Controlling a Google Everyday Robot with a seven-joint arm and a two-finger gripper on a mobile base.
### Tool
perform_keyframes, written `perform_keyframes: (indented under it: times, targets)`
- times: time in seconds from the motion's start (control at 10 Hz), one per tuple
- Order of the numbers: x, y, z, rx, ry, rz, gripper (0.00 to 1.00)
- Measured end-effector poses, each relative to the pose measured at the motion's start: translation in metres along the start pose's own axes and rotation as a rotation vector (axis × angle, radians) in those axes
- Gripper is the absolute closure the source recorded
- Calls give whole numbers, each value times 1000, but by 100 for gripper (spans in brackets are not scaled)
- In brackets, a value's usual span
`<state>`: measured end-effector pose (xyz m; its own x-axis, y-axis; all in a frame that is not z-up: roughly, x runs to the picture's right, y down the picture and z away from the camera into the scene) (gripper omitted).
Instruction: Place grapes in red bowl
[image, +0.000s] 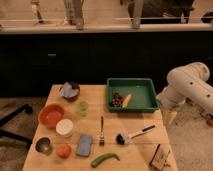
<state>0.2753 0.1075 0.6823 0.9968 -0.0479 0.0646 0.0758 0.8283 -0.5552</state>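
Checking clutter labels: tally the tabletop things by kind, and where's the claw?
Bowls and cups: 5, with red bowl
Tray: 1
Foods: 4, with grapes
Utensils: 2
Other: 3, with cloth
Total: 15
Claw hangs beyond the table's right edge.
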Motion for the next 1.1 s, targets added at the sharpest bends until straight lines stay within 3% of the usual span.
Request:
perform_keyframes:
  times: [0.3, 0.6, 1.1]
  targets:
    - [-34, -12, 5, -30, -26, -153, 20]
    - [-59, -22, 13, -47, -26, -260, 20]
    - [-125, -44, 33, -3, 1, -535, 20]
